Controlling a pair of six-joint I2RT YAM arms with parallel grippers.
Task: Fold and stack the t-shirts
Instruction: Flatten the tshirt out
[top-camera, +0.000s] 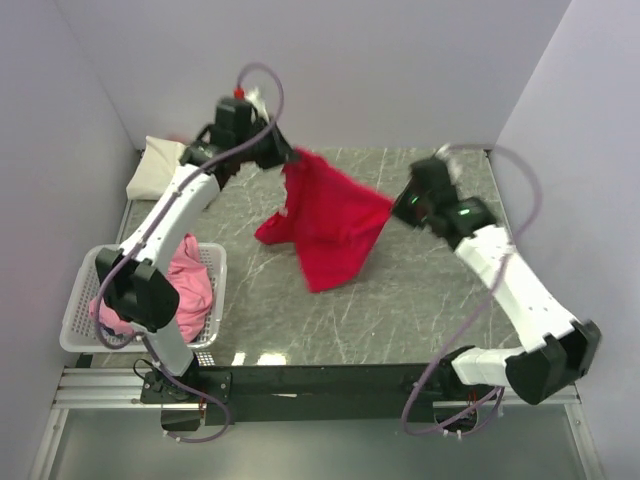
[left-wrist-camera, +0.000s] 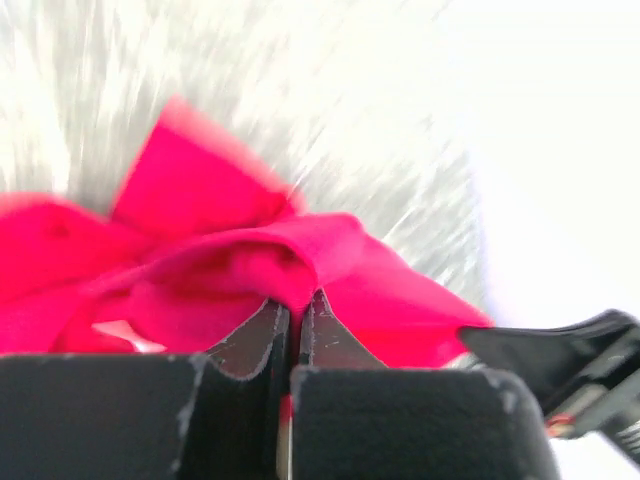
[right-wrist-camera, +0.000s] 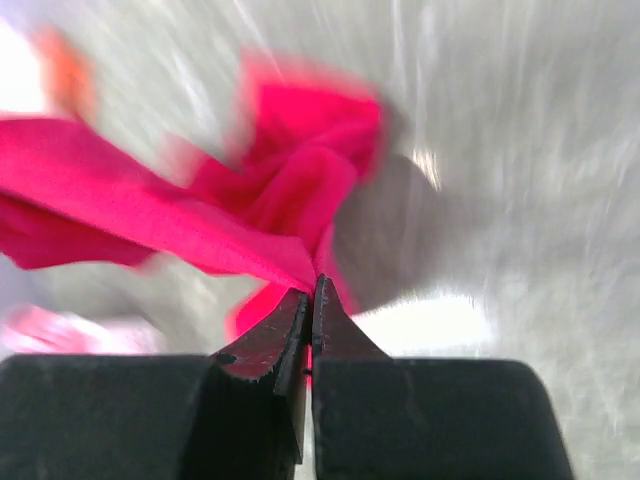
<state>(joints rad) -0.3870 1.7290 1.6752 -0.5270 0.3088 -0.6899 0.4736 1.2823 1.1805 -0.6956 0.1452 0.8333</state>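
The crimson red t-shirt (top-camera: 328, 222) hangs stretched between my two grippers above the middle of the table, its lower part drooping to the surface. My left gripper (top-camera: 291, 157) is shut on its far left corner; the wrist view shows red cloth (left-wrist-camera: 250, 265) pinched in the left gripper (left-wrist-camera: 296, 300). My right gripper (top-camera: 396, 205) is shut on the shirt's right corner, with cloth (right-wrist-camera: 270, 200) pinched in the right gripper (right-wrist-camera: 312, 290). A cream-white t-shirt (top-camera: 158, 168) lies folded at the far left. Light pink t-shirts (top-camera: 190, 285) fill the basket. The orange t-shirt shows only as a blur in the right wrist view.
The white lattice basket (top-camera: 75, 318) stands at the near left, beside the left arm's base. The grey marbled table (top-camera: 430, 300) is walled by pale panels on the left, back and right.
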